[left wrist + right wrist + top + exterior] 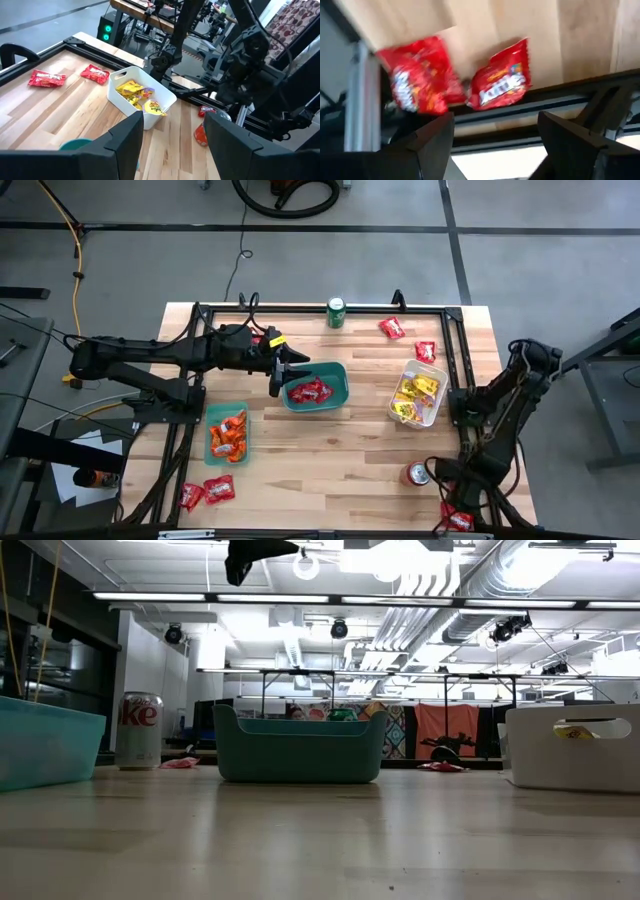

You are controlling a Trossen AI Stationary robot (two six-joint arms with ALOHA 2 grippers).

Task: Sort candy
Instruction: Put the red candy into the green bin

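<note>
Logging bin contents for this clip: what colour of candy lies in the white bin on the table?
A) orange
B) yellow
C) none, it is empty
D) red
B: the white bin holds yellow packets, seen in the high view and again from the left wrist view, while red candy sits in the dark teal bin and orange in the light teal bin.

Lab: exposed ceiling ducts [430, 580], strip lights [300, 597].
</note>
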